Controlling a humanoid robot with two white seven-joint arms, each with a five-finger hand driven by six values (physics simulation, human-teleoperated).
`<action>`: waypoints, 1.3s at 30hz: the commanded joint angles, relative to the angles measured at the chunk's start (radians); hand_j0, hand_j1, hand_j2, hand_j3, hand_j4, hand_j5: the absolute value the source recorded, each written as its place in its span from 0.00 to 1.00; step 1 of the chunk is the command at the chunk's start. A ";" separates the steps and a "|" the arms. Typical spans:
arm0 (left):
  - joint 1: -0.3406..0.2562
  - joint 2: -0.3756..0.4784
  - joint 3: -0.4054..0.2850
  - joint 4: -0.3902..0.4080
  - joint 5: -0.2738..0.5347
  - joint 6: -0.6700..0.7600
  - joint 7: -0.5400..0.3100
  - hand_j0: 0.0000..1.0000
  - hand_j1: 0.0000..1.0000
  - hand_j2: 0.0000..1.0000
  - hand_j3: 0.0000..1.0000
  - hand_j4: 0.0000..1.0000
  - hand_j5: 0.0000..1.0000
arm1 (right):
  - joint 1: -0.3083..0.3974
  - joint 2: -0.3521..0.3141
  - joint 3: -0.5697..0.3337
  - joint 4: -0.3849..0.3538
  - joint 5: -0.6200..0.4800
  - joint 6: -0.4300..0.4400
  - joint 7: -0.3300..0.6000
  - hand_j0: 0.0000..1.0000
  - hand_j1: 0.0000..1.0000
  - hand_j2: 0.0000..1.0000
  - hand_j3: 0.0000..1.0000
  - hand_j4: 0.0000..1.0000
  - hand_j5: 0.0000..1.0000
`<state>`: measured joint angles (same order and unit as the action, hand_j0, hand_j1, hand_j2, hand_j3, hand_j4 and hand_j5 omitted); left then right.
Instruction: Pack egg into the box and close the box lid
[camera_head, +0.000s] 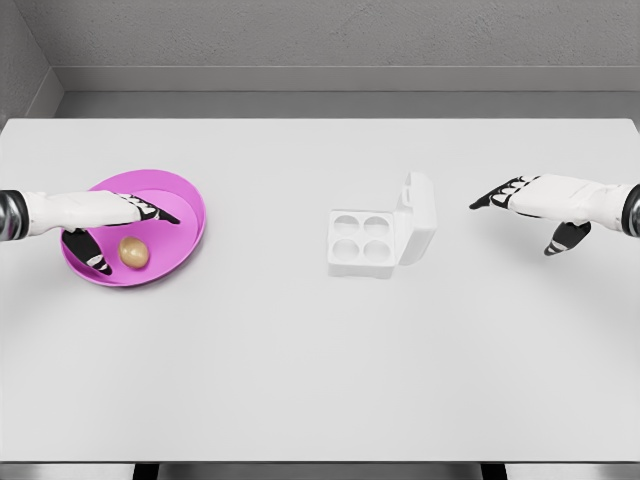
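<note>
white tabletop (300, 360): left hand (105, 212) fingers spread above egg (134, 251) in bowl (185, 235); right hand (545, 200) loose beside open box (385, 232).

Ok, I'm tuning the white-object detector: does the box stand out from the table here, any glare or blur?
Head view: sharp, evenly lit, no glare; the white box barely contrasts with the table, shown mostly by faint shading; the egg and pink bowl stand out clearly.

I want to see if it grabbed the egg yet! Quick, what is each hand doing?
Left hand: open over the pink bowl, holding nothing; the egg lies in the bowl.
Right hand: open, holding nothing.
</note>
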<state>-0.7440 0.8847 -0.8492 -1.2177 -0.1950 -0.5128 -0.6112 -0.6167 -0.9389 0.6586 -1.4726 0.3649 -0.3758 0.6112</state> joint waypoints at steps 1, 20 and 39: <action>0.000 0.000 0.001 0.006 0.005 0.002 0.000 1.00 1.00 1.00 1.00 1.00 1.00 | 0.000 -0.001 0.001 -0.002 -0.003 0.002 0.000 1.00 1.00 1.00 1.00 1.00 1.00; 0.015 0.007 -0.008 0.026 0.005 -0.016 0.000 0.61 0.61 0.61 0.61 0.61 0.61 | 0.029 -0.047 -0.002 -0.092 -0.001 0.000 0.000 1.00 1.00 1.00 1.00 1.00 1.00; 0.015 0.014 0.006 0.021 0.039 -0.039 0.000 0.39 0.39 0.39 0.39 0.39 0.39 | 0.025 -0.046 -0.007 -0.074 0.000 -0.132 0.000 1.00 1.00 1.00 1.00 1.00 1.00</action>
<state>-0.7286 0.8958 -0.8464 -1.1956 -0.1691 -0.5515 -0.6108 -0.5936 -0.9847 0.6523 -1.5481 0.3686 -0.5095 0.6112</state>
